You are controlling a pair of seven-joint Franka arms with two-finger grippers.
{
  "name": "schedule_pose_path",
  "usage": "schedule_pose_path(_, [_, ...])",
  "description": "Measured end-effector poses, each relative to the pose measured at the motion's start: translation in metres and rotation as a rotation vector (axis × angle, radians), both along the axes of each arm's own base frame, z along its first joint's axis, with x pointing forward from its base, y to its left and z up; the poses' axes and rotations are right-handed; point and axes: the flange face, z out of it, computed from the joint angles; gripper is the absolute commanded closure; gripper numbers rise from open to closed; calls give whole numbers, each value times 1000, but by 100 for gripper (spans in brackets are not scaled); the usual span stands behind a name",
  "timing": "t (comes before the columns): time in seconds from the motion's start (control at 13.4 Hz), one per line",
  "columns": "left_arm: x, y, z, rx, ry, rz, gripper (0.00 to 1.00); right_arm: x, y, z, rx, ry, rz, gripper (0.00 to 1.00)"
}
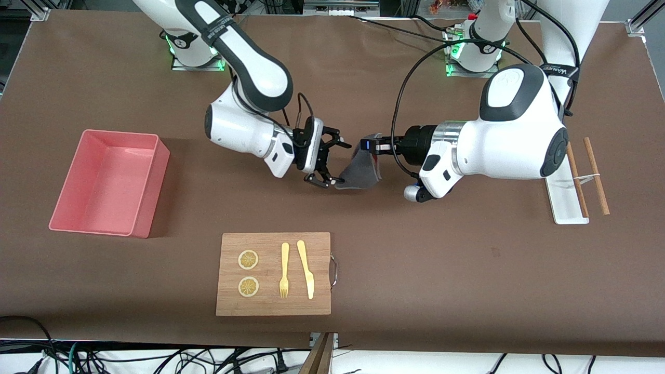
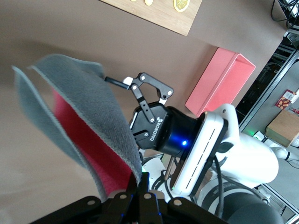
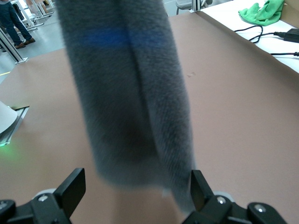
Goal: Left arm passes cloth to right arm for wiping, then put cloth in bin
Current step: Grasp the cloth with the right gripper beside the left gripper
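Grey cloth (image 1: 359, 169) hangs pinched in the left gripper (image 1: 370, 146) while the right gripper (image 1: 332, 162), fingers wide around its edge, has not grabbed it; wiping and the pink bin (image 1: 150, 179) at nine o'clock come later.

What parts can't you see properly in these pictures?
- Front view: where the left gripper pinches the cloth is hidden by the cloth's own fold.
- Left wrist view: the right gripper has one finger hidden by the cloth.
- Right wrist view: the hanging cloth is blurred and covers the left gripper; the jaws' fingertips are open around it.
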Motion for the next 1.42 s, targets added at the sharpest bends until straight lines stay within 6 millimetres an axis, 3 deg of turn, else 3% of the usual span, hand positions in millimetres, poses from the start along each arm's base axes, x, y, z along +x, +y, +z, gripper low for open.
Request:
schedule_pose_path(0.3, [0, 0, 0, 0, 0, 1, 100, -1, 7, 6, 1, -10, -18, 0])
schedule_pose_path(0.6, [0, 0, 0, 0, 0, 1, 100, -6, 39, 11, 15, -37, -37, 1])
schedule_pose_path(0.67, [0, 0, 0, 3, 7, 8, 100, -3, 41, 7, 15, -37, -41, 10])
schedule_pose_path(0.82, [0, 0, 2, 21, 46, 45, 100, 3, 44, 0, 11, -43, -48, 52])
schedule_pose_path(0.9, [0, 0, 3, 26, 57, 55, 100, 4, 45, -2, 7, -47, -54, 80])
schedule_pose_path(0.97, [0, -1, 3, 29, 64, 61, 100, 4, 46, -4, 4, -49, -56, 95])
schedule_pose_path(1.05, [0, -1, 3, 30, 65, 63, 100, 5, 45, -5, 2, -50, -59, 100])
schedule_pose_path(1.35, [0, -1, 4, 31, 68, 67, 100, 14, 38, -4, -3, -48, -94, 100])
schedule_pose_path(1.42, [0, -1, 4, 31, 69, 67, 48, 17, 35, -4, -6, -51, -101, 100])
